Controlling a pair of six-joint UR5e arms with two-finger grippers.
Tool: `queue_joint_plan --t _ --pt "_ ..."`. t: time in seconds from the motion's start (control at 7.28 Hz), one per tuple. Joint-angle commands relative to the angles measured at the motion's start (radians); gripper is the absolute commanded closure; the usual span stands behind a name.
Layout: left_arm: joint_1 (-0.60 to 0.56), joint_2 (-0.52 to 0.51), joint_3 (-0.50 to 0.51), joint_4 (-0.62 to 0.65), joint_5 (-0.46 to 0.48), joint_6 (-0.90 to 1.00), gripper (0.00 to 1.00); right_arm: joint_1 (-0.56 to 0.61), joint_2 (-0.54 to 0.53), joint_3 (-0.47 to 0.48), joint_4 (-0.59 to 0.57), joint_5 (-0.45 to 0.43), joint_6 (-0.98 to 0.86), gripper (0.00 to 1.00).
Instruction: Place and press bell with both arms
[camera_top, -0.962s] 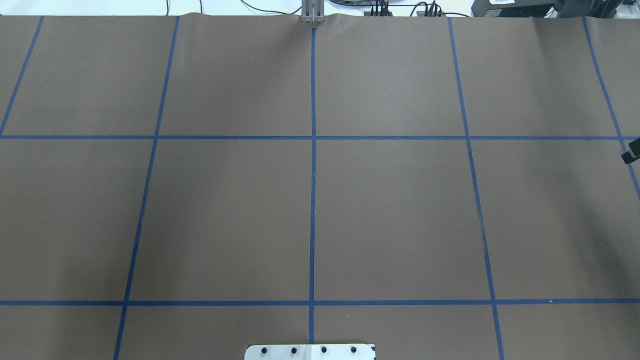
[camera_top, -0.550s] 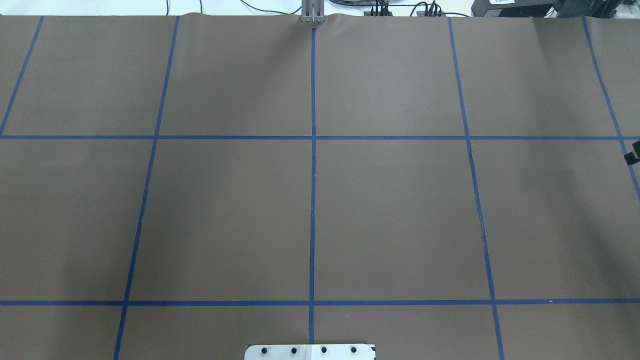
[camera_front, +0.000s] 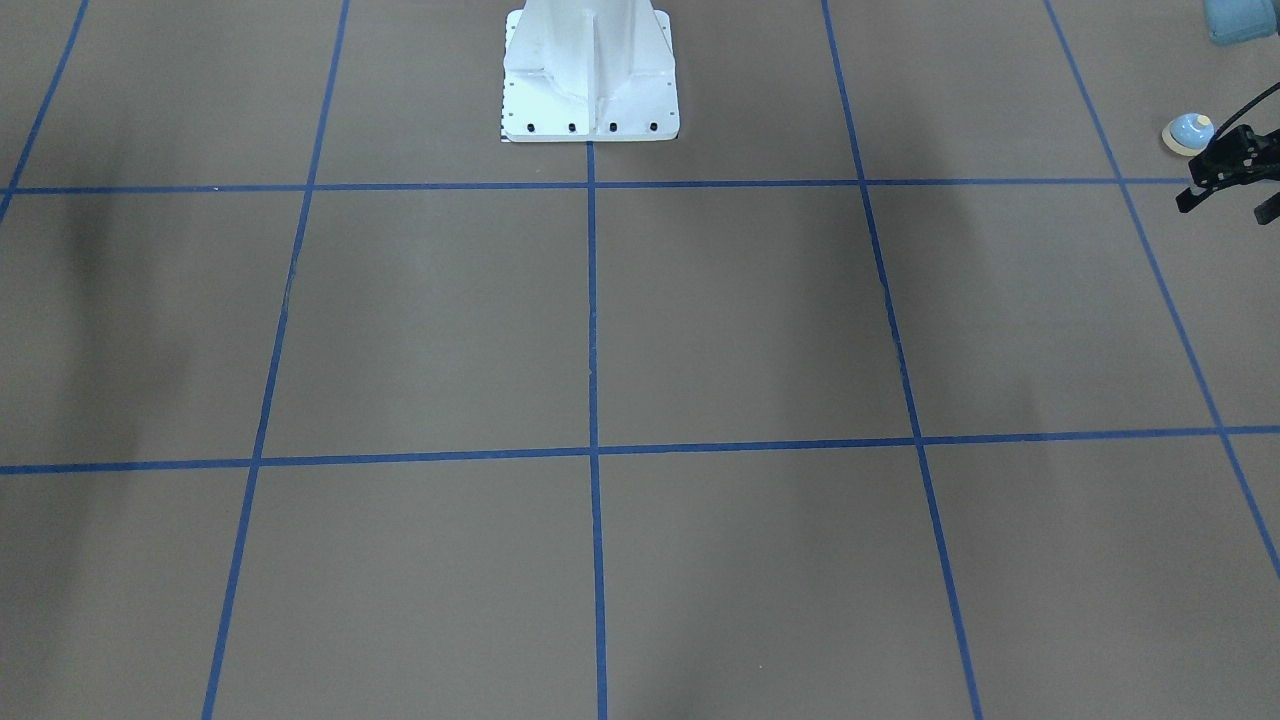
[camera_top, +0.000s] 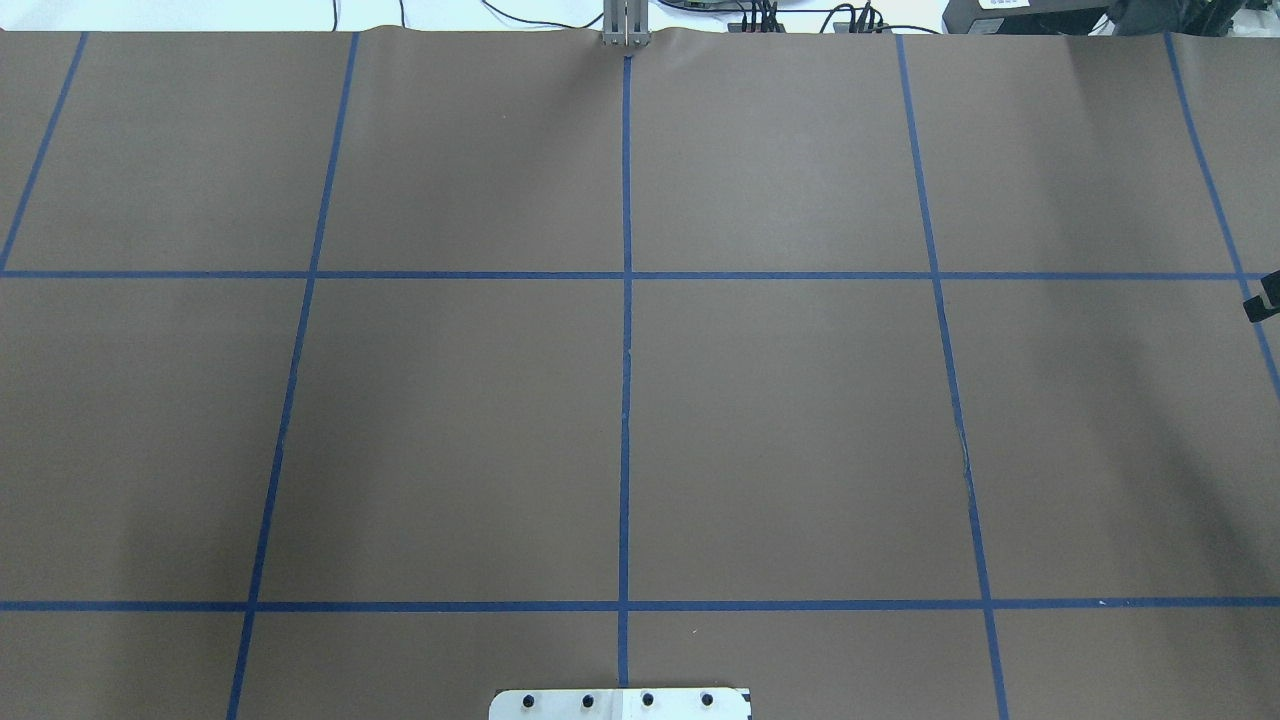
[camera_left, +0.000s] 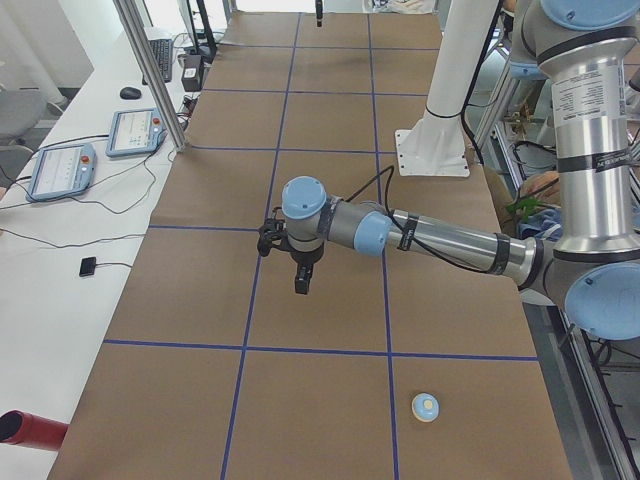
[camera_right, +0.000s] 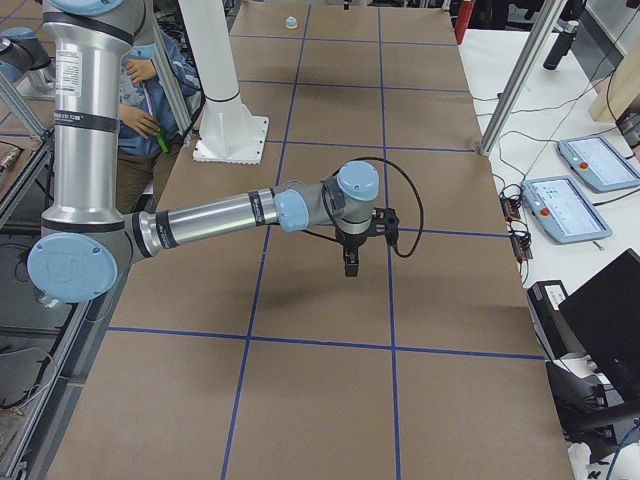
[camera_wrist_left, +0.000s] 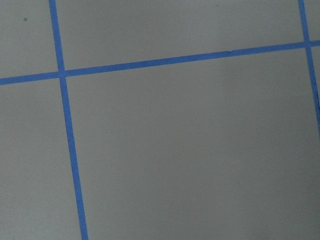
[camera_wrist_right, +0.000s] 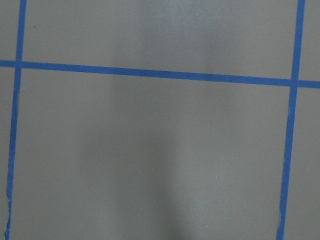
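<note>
The small light-blue bell (camera_front: 1188, 131) with its cream rim stands upright on the brown table at the robot's left end, near the robot's side. It also shows in the exterior left view (camera_left: 427, 406) and, tiny, in the exterior right view (camera_right: 291, 22). My left gripper (camera_left: 301, 285) points down above the table, well apart from the bell toward the table's middle. It is cut by the frame edge in the front view (camera_front: 1215, 185), so I cannot tell its state. My right gripper (camera_right: 350, 268) points down above the right half. Only a sliver shows overhead (camera_top: 1265, 297).
The white bolted pedestal (camera_front: 590, 80) stands at the table's robot side. Blue tape lines divide the brown cover. A red cylinder (camera_left: 25, 428) and tablets (camera_left: 135, 130) lie on the white side bench. A person (camera_right: 150, 95) stands behind the robot.
The visible bit of my right gripper at the overhead view's right edge has shifted only very slightly. Nothing else has moved.
</note>
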Motion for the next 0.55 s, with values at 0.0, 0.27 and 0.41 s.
queue_joint_plan --t 0.0,0.27,0.41 --pt "-0.001 0.006 0.017 0.000 0.012 0.009 0.00 -0.001 -0.003 -0.017 0.013 0.014 0.002 0.00" --pt "-0.009 0.024 0.128 -0.005 0.007 0.332 0.00 -0.001 0.000 -0.057 0.016 0.014 -0.012 0.00" --pt "-0.014 0.061 0.168 -0.006 0.010 0.371 0.00 -0.001 0.006 -0.064 0.016 0.014 -0.015 0.00"
